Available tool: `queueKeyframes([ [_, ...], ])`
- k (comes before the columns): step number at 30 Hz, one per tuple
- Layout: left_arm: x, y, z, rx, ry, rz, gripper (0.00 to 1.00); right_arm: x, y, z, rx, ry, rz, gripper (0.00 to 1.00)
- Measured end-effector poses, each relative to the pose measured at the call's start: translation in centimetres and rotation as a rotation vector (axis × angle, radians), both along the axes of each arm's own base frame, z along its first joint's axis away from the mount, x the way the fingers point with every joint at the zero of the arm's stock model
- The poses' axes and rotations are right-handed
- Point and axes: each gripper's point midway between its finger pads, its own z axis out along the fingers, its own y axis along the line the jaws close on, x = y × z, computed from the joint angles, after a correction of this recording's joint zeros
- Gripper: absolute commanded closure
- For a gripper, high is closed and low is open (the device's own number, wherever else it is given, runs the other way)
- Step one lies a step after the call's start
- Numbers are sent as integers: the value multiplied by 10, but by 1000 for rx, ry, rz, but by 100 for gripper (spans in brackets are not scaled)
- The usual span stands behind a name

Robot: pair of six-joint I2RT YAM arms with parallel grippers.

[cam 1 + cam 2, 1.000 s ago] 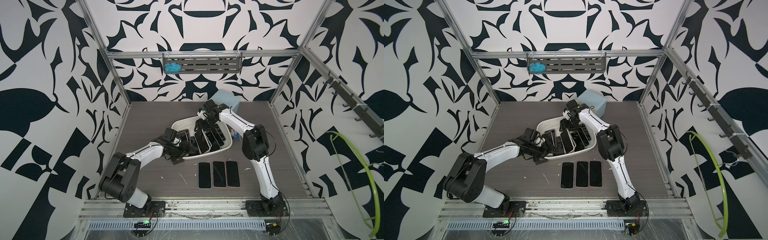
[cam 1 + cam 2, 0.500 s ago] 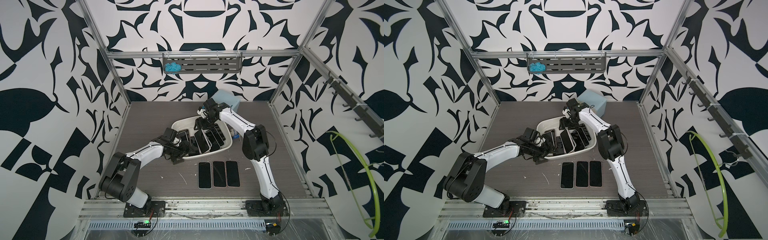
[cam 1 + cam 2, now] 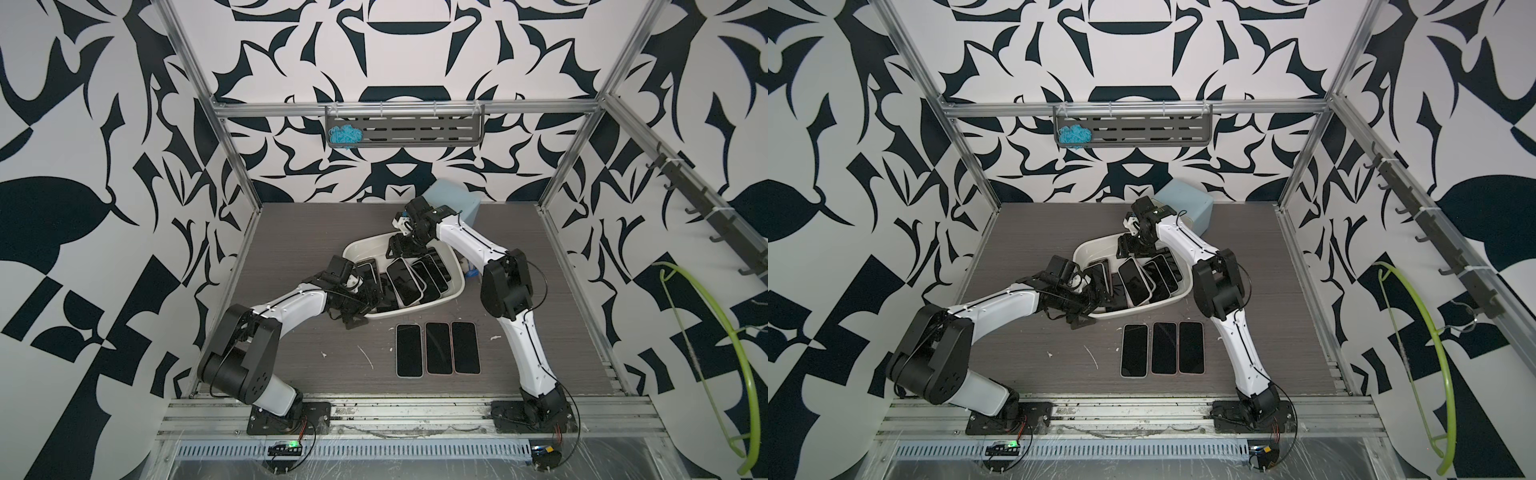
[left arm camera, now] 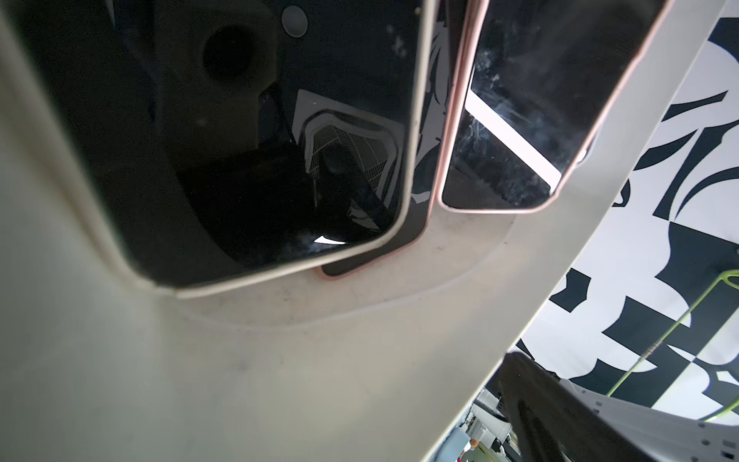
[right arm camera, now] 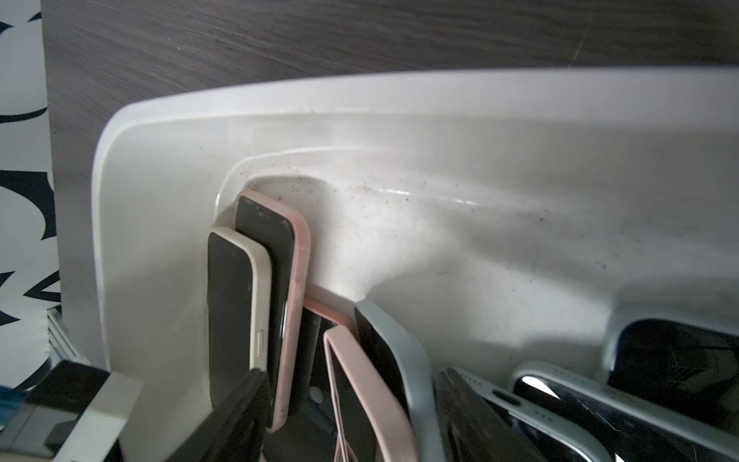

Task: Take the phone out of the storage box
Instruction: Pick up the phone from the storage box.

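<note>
Storage box (image 3: 419, 308) matt off-white plastic; phones (image 3: 402, 280) glossy glass; tabletop (image 3: 311, 232) wood-grain.

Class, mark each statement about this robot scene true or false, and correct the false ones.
1. Three phones lie side by side on the table. True.
2. The storage box is empty. False: several phones lie inside it.
3. The right gripper is at the box's far end. True.
4. The left gripper hovers over the row of phones on the table. False: it is at the box's near left corner.
</note>
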Motion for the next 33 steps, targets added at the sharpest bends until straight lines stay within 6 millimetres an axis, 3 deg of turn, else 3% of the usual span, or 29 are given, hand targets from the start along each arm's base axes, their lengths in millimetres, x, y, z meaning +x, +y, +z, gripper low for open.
queueKeyframes([
  [7, 0, 0, 0, -2, -5, 2, 0, 0, -2, -8, 9, -3, -15, 29],
  [14, 0, 0, 0, -2, -6, 3, 0, -30, -17, -17, 4, 36, -15, 30],
  [33, 3, 3, 2, 8, -9, 34, 0, -47, 2, 13, 94, 46, 17, 33],
])
